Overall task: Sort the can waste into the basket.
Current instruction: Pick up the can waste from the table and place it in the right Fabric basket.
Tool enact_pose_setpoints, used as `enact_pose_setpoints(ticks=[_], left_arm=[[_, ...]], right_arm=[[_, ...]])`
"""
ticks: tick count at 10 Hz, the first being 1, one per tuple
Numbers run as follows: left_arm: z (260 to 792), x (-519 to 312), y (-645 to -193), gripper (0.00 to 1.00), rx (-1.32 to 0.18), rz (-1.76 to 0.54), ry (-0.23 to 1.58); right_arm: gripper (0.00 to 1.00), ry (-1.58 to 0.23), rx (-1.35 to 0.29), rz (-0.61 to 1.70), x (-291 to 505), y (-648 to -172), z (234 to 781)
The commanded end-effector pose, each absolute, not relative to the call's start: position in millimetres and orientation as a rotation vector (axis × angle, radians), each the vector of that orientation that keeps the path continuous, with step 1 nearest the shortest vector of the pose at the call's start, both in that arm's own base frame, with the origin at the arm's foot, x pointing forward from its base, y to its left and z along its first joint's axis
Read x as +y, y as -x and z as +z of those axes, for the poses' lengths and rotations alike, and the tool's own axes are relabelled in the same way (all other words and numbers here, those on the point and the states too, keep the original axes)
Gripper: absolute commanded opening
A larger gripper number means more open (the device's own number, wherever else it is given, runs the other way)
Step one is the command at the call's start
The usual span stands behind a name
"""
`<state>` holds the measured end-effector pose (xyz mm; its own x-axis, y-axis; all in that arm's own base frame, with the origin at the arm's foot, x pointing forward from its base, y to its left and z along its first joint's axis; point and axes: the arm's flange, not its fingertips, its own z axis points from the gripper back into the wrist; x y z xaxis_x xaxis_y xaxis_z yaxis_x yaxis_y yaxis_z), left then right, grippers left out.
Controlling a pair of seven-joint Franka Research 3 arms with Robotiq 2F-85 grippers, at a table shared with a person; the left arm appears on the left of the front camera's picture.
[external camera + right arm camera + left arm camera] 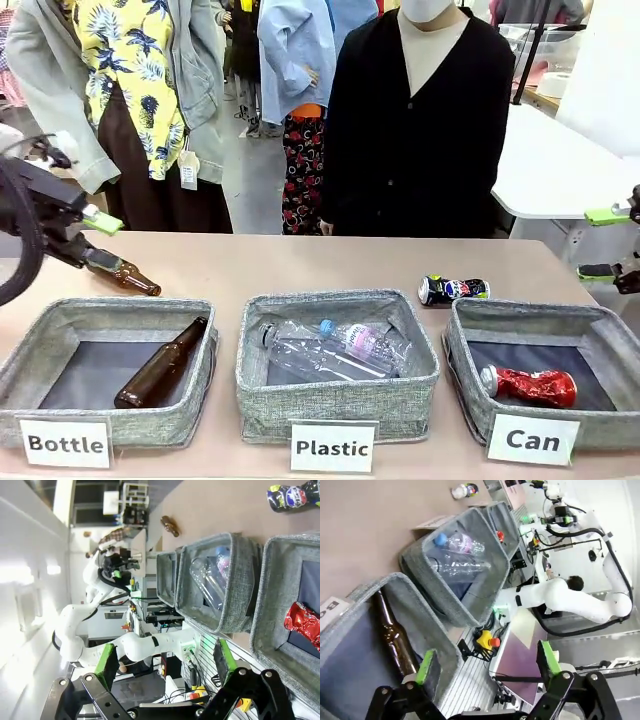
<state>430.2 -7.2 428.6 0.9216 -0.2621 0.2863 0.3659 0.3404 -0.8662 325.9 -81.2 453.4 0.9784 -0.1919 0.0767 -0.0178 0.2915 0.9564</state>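
The crushed shiny red metal can [528, 385] is lying inside the rectangular grey woven-fabric basket [530, 308] fronted by the white "Can" card [533, 439], so 1 of the 2 cans is sitting where it belongs. The dented black-blue Pepsi can [453, 290] is lying on its side on the tan tabletop [300, 265], just behind that basket's far rim and outside it, so I judge it is the 1 left to collect.

The right gripper [603, 242] is hovering at the table's right edge, near the basket and above table level. Its green pads are spread wide with nothing between them. Being nearest, it is probably the arm suited to the reach. The left gripper [486, 661] is hanging at the table's left side by the grey bin marked "Bottle" [110, 305], likewise spread and empty, well apart from both cans.
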Motion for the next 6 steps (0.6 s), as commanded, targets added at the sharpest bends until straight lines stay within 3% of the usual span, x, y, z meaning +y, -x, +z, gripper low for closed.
enact_pose_setpoints(ticks=[1,6], left_arm=[[441.0,-4.3,-417.7,1.00,-0.128,-0.416,1.161],[441.0,-4.3,-417.7,1.00,-0.128,-0.416,1.161]], right_arm=[[1.00,-1.265,-0.189,-0.099,-82.5,-323.0,454.1],[1.00,-1.265,-0.189,-0.099,-82.5,-323.0,454.1]])
